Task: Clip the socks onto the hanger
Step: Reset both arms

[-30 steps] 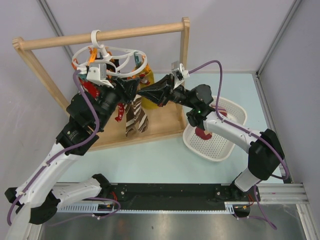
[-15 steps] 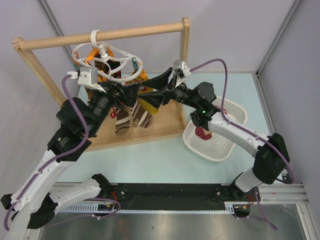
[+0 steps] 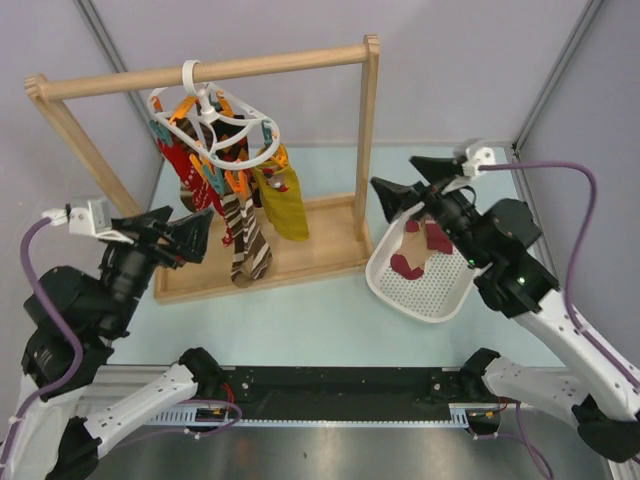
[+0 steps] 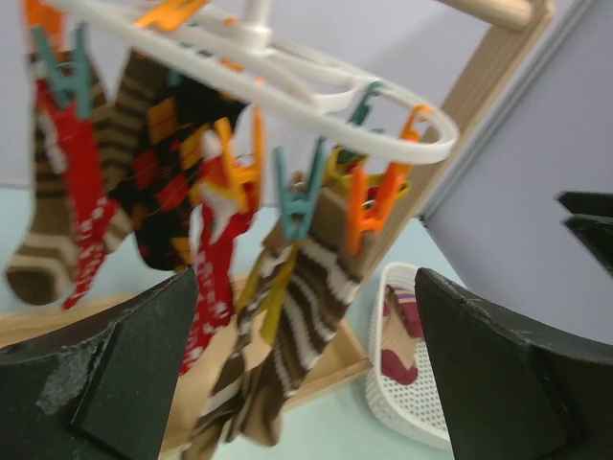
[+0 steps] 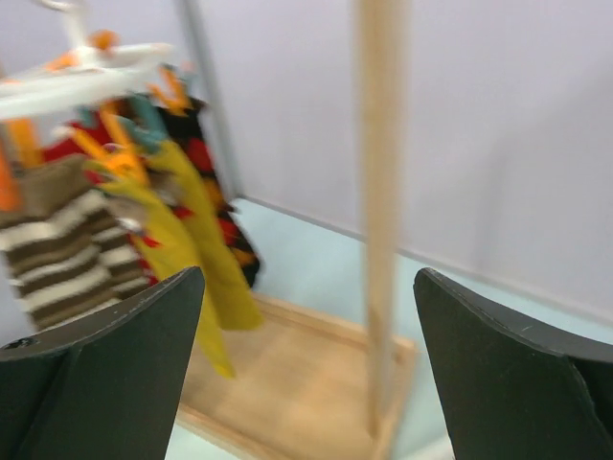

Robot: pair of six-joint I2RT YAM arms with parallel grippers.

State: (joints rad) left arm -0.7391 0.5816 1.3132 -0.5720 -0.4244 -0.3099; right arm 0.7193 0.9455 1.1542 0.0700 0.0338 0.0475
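The hanger (image 3: 228, 128) hangs by its hook from the top rail (image 3: 260, 63) of the wooden rail frame (image 3: 75, 140), near the middle of that rail. The socks (image 3: 240, 215) hang from its white rings inside the frame, held by small orange pegs (image 4: 362, 211) and teal pegs (image 4: 297, 192). A red sock (image 3: 178, 165) is nearest the frame's left side. The brown socks (image 3: 250, 240) are in the middle and reach lowest, close over the frame's base board (image 3: 310, 255); whether they touch it cannot be told. On the same rings a mustard-yellow sock (image 3: 285, 205) hangs on the side toward the frame's right post (image 3: 368, 150), and a black sock (image 4: 161, 144) with red-orange diamonds hangs among the others. The left gripper (image 3: 200, 230) is in front of the frame's left half, apart from the socks and pointing at them, its fingers spread wide with nothing between them. The right gripper (image 3: 402, 180) is to the right of the frame's right post, clear of it and turned toward the frame, its fingers likewise spread and empty. A white perforated basket (image 3: 440, 305) sits on the pale table (image 3: 300, 310) just beside the right end of the frame's base board, with dark red cloth pieces (image 3: 407, 265) lying in it.
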